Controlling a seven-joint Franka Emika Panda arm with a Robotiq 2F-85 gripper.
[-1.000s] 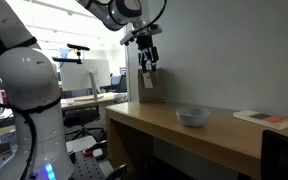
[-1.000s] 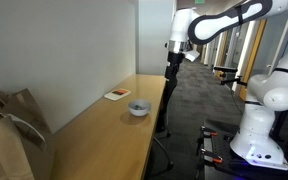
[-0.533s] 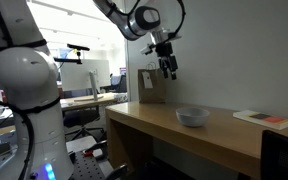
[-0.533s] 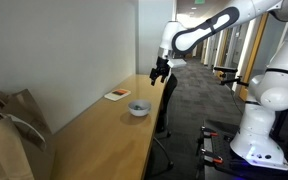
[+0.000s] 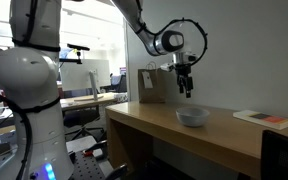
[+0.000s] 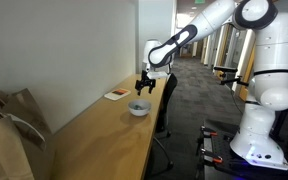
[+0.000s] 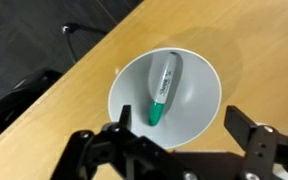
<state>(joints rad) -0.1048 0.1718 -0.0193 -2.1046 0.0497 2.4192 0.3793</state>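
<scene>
Gripper hangs released above the bowl holding a marker; pad just beyond, bag well apart.

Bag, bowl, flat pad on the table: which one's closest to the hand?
The white bowl, holding a green-tipped marker: the open hand hovers directly above it. The paper bag and flat pad lie farther along the table.

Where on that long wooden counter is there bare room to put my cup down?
Widest: between paper bag and bowl. Smaller: between bowl and flat booklet. Crowded at the bowl: marker inside, hand hovering above.
</scene>
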